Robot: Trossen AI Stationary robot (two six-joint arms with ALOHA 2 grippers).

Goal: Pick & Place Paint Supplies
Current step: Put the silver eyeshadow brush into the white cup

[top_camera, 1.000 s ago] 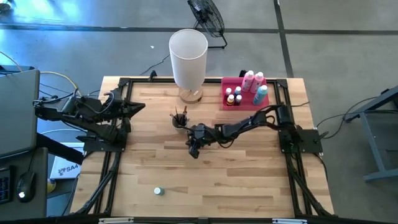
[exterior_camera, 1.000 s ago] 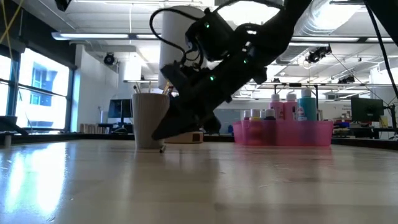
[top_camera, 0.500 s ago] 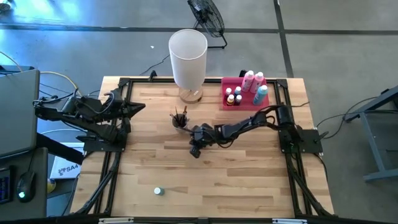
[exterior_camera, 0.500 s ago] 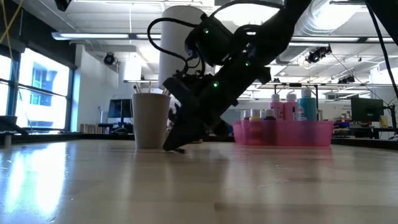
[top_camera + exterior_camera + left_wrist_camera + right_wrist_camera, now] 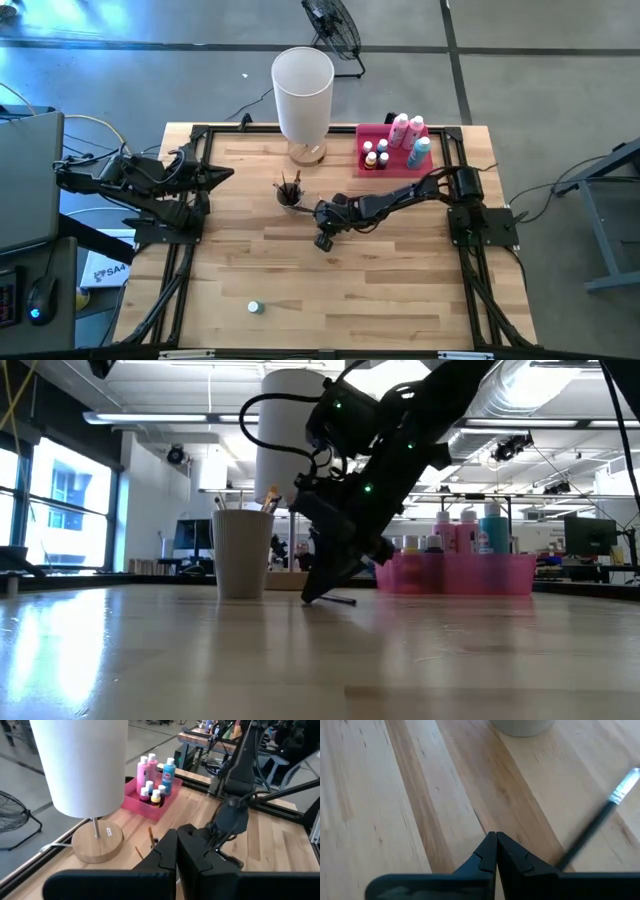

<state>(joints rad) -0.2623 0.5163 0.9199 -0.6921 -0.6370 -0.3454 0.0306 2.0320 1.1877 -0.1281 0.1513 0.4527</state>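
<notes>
1. Nearest, low in the frame of the high view, a tiny paint bottle [image 5: 254, 307] sat alone on the table [image 5: 400, 300].
2. Mid-frame, the right gripper [image 5: 324, 240] pointed down with fingers pressed together, a paintbrush [image 5: 595, 827] lying just beside its tips.
3. Beyond, a cup [image 5: 289, 193] held more brushes.
4. Upper right, the pink tray [image 5: 372, 137] held bottles [image 5: 405, 130].
5. At left the left gripper [image 5: 226, 173] waited, its fingers together.

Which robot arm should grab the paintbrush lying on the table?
The right arm, probably. Its claw is down at the tabletop right beside the loose paintbrush, fingers shut. The left claw waits at the table's left edge, farther away.
</notes>
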